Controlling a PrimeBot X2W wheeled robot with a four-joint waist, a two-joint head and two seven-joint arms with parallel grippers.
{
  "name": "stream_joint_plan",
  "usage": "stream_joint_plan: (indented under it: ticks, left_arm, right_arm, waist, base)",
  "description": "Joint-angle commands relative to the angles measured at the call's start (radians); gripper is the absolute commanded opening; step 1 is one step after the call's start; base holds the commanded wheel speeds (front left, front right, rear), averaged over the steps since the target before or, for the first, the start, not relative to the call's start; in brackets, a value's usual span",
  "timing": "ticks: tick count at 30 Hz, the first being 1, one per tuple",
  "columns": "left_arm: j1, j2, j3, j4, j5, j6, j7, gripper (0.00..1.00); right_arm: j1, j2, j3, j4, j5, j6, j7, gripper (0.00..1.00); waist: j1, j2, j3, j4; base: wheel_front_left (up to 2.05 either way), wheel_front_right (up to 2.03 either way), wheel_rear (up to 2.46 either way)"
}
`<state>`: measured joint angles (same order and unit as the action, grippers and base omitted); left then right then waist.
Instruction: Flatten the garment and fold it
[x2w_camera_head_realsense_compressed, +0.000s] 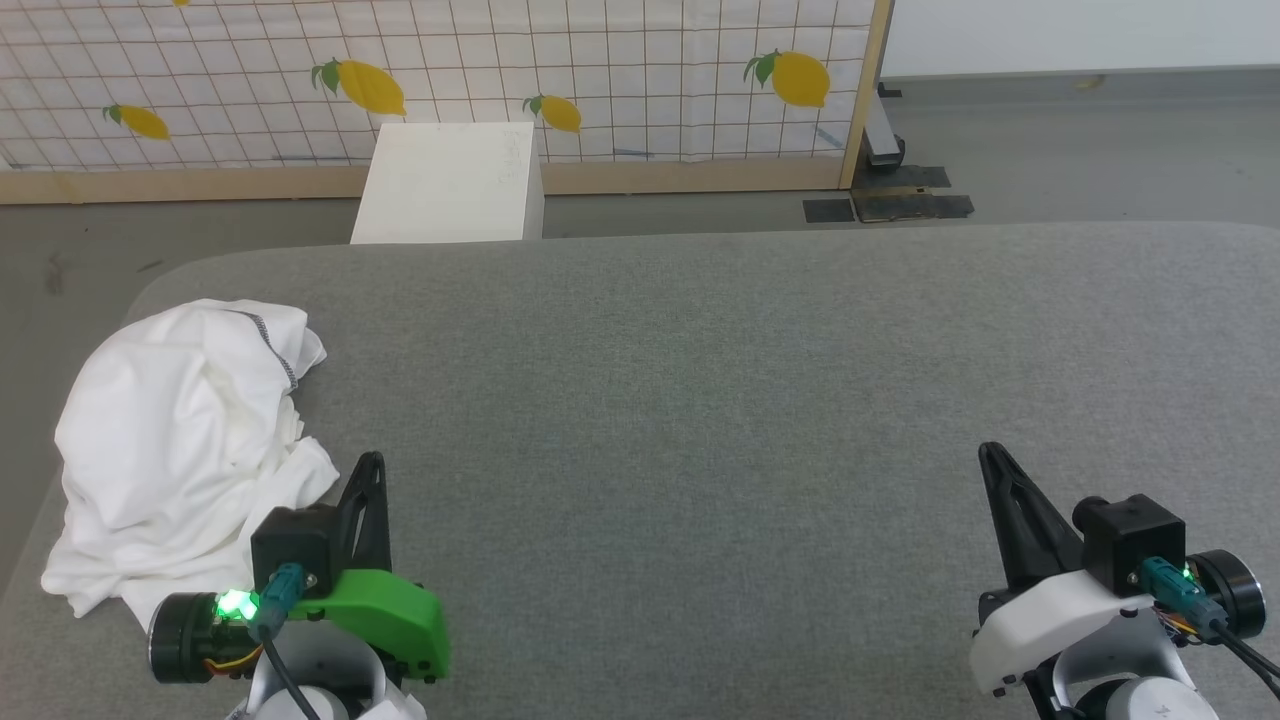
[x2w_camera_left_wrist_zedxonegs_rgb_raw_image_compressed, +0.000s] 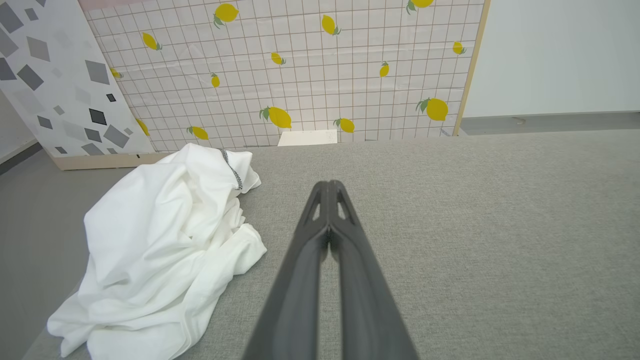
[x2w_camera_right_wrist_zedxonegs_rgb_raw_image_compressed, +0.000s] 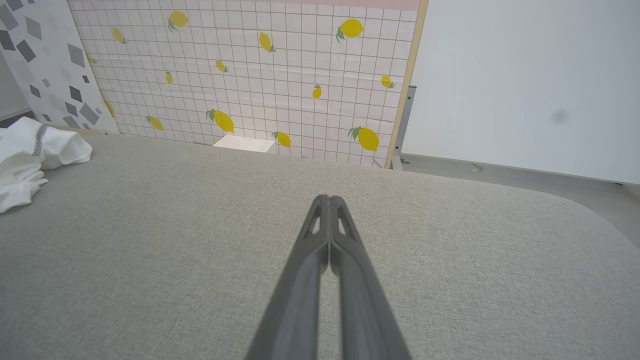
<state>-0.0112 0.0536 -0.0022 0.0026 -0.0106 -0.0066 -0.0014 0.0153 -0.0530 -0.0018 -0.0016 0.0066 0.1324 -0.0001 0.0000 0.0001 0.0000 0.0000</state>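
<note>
While the one shirt (x2w_camera_head_realsense_compressed: 180, 450) sits as a crumpled white heap at the left edge of the table (x2w_camera_head_realsense_compressed: 700, 400), both grippers hover low over the near side with nothing in them. There are two grippers, each with two dark fingers, four in all. The left gripper (x2w_camera_head_realsense_compressed: 372, 462) has its pair pressed together tip to tip, as the left wrist view makes plain, and the right gripper (x2w_camera_head_realsense_compressed: 990, 452) has its pair pressed together in the same way.

One dark zigzag seam (x2w_camera_head_realsense_compressed: 275, 345) shows on the shirt, running along a fold near its far end. Beyond the table stand one white box (x2w_camera_head_realsense_compressed: 450, 180) on the floor and one screen (x2w_camera_head_realsense_compressed: 620, 80) of white grid pattern, with four whole lemons on it in the head view. One panel (x2w_camera_left_wrist_zedxonegs_rgb_raw_image_compressed: 50, 75) speckled with grey shapes leans further left.

The shirt lies to the left of the left fingers, near them but apart: grey table shows between the cloth and the fingers in the left wrist view, and the tips point past the heap over bare table. From the right fingers the shirt is well apart, across the table at the far left of the right wrist view.
</note>
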Motion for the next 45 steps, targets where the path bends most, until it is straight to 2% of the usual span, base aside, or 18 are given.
stream_joint_plan:
  ticks: [1, 32, 33, 34, 35, 36, 45]
  left_arm:
    - [0.011, -0.003, 0.002, -0.003, 0.011, 0.007, 0.001, 0.00]
    - [0.011, -0.003, 0.002, -0.003, 0.011, 0.007, 0.001, 0.00]
    - [0.000, 0.000, 0.000, 0.000, 0.000, 0.000, 0.000, 1.00]
    - [0.000, 0.000, -0.001, 0.000, -0.001, 0.000, 0.000, 1.00]
    - [0.000, 0.000, -0.002, 0.000, -0.001, 0.000, 0.000, 0.00]
    - [0.000, 0.000, -0.002, 0.000, -0.001, 0.000, 0.000, 1.00]
    - [-0.011, 0.000, -0.021, 0.016, -0.017, 0.010, -0.017, 1.00]
  right_arm:
    - [-0.015, 0.003, 0.002, 0.002, -0.007, -0.002, 0.000, 0.00]
    - [-0.015, 0.003, 0.002, 0.002, -0.007, -0.002, 0.000, 0.00]
    - [0.000, 0.000, 0.000, 0.000, 0.000, 0.000, 0.000, 1.00]
    - [0.000, 0.000, 0.000, 0.000, 0.000, 0.000, 0.000, 1.00]
    - [0.000, 0.000, 0.000, 0.000, 0.000, 0.000, 0.000, 0.00]
    - [0.000, -0.001, 0.000, 0.000, 0.000, 0.000, 0.000, 1.00]
    - [-0.001, 0.000, -0.005, 0.003, 0.007, 0.000, -0.014, 1.00]
  waist:
    - [0.0000, -0.0001, 0.000, 0.000]
    - [0.0000, -0.0001, 0.000, 0.000]
    - [0.0000, -0.0001, 0.000, 0.000]
    - [0.0000, -0.0001, 0.000, 0.000]
    - [0.0000, -0.0001, 0.000, 0.000]
    - [0.0000, -0.0001, 0.000, 0.000]
    - [0.0000, -0.0001, 0.001, 0.006]
  base:
    - [0.00, 0.00, 0.00]
    - [0.00, 0.00, 0.00]
    - [0.00, 0.00, 0.00]
    - [0.00, 0.00, 0.00]
    - [0.00, 0.00, 0.00]
    - [0.00, 0.00, 0.00]
    - [0.00, 0.00, 0.00]
